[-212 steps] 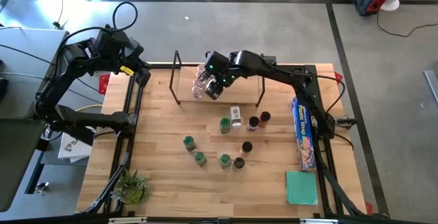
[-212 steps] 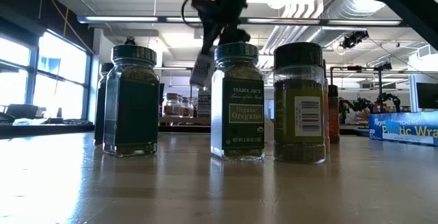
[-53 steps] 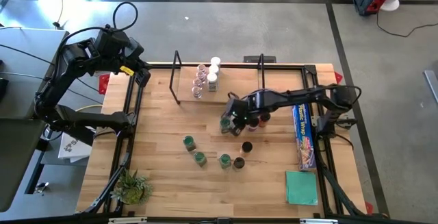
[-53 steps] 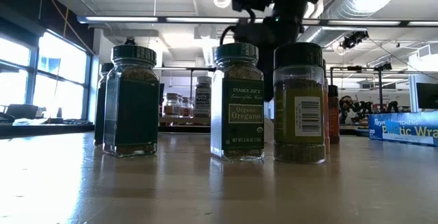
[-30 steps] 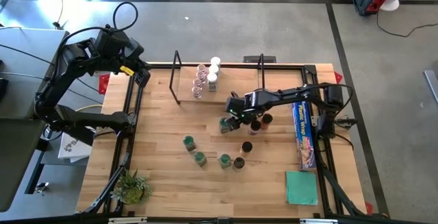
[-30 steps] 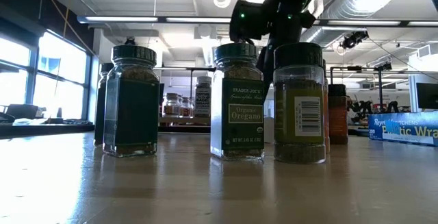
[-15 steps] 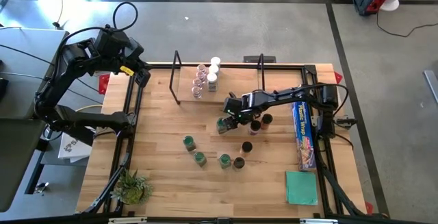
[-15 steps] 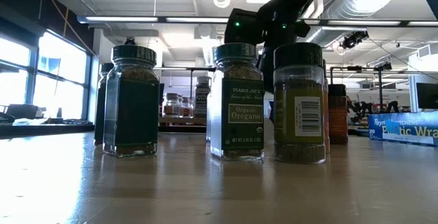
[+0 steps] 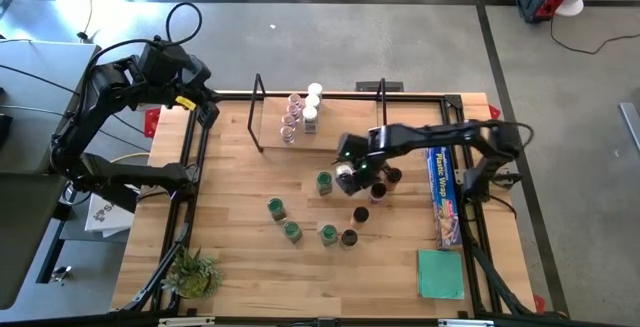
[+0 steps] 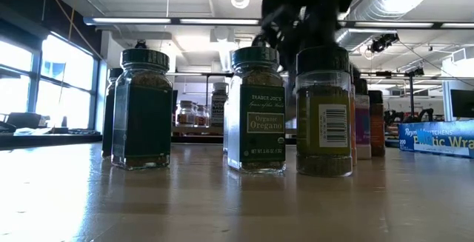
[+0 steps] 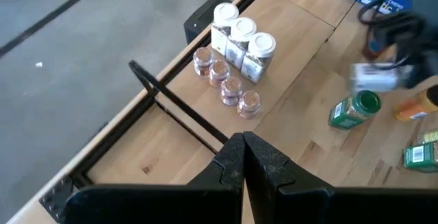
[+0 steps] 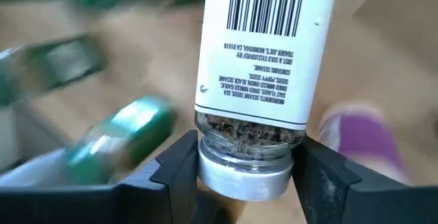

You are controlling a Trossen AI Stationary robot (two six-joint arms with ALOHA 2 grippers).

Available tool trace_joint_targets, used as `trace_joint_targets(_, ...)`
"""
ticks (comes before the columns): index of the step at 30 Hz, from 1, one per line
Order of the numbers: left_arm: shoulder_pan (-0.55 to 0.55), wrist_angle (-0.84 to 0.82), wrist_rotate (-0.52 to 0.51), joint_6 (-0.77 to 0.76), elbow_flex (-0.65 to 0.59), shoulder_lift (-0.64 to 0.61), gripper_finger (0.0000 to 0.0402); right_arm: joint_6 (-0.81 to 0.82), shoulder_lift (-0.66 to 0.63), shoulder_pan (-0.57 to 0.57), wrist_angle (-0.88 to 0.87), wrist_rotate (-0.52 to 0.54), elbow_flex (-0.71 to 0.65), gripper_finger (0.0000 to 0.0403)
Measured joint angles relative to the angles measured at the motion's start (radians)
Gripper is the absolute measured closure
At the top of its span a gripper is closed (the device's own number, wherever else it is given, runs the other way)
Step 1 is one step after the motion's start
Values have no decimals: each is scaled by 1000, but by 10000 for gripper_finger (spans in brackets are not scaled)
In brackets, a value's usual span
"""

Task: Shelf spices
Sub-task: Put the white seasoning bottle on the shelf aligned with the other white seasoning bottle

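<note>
White-labelled jar (image 12: 256, 73) is sitting between the right tool's (image 9: 349, 174) fingers (image 12: 176, 166), which are clamping it near the cap; the wrist picture is showing the barcode and a seed mix behind the glass. A moment ago this tool was standing wider, low over the loose jars just left of the blue wrap box (image 9: 443, 195); it is now closed on the jar and appears to be lifting it off the desk (image 9: 240, 267). Judgement: pick made, handover to the left tool coming next.

Relative to the wrap box, a green-topped jar (image 9: 325, 182) is standing just beyond the held one, with dark-topped jars (image 9: 361, 214) between it and the box, and four more jars (image 9: 277, 208) further left and towards the front edge. On the shelf, well back from the box, three white-topped jars (image 11: 241, 42) and four pinkish ones (image 11: 222, 83) are already standing in two rows.

Left tool (image 11: 243, 157) is waiting off the shelf's far corner, fingers pressed together, holding nothing.

Roughly half shelved, by count.
</note>
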Motion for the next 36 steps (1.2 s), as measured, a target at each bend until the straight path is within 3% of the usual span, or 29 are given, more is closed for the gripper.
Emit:
trace_joint_targets(2,0,27,43,26,0,0,401,30,-63,0,-4,-51,0,219)
trace_joint_targets(4,1,75,153,73,0,2,401,80,-128,0,25,-100,0,219)
trace_joint_targets(7,-11,169,326,213,0,17,395,149,-190,0,111,-178,1,219)
trace_joint_targets(9,-43,221,379,303,0,43,381,183,-212,-1,184,-226,1,219)
trace_joint_targets(16,-181,285,577,585,0,184,265,295,-207,-44,443,-294,1,219)
trace_joint_targets(20,-276,288,540,701,0,289,191,328,-203,-80,548,-292,1,219)
trace_joint_targets(23,-330,355,407,686,0,355,162,338,-203,-94,578,-283,1,219)
trace_joint_targets(26,-362,389,289,672,0,408,154,336,-203,-101,576,-282,1,219)
trace_joint_targets(36,-414,461,237,860,0,478,154,310,-202,-100,578,-282,1,219)
